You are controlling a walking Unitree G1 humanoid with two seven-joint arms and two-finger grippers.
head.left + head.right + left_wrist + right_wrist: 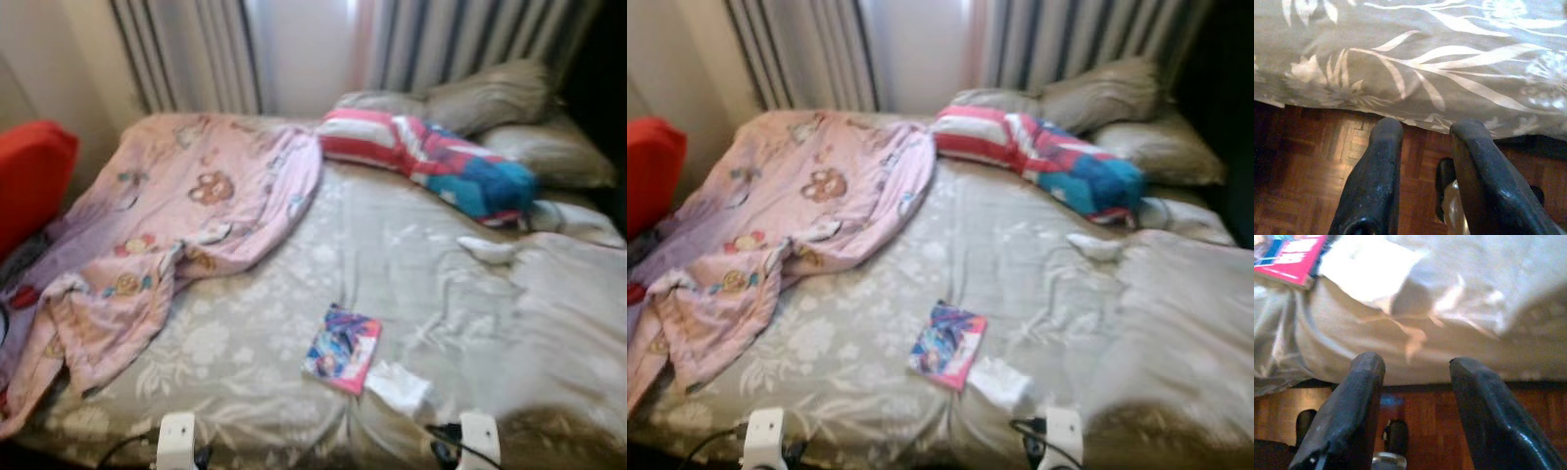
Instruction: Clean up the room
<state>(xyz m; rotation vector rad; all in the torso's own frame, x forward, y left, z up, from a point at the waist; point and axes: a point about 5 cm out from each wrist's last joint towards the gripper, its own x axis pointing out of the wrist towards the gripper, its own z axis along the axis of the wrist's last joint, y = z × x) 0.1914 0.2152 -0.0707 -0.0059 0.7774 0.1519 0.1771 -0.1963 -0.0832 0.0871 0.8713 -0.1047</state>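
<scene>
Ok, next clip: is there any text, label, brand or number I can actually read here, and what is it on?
None can be read.
Small pink and blue picture book on the grey floral bedsheet: cover print is there, too blurred to read; in the right wrist view only unreadable pale shapes on pink.
Pink cartoon-print blanket: pictures, no legible words.
Red, white and blue striped pillow: no lettering visible.

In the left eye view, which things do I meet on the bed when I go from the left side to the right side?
Red cushion → pink blanket → colourful book → white cloth → striped red, white and blue bedding → grey pillow.
</scene>
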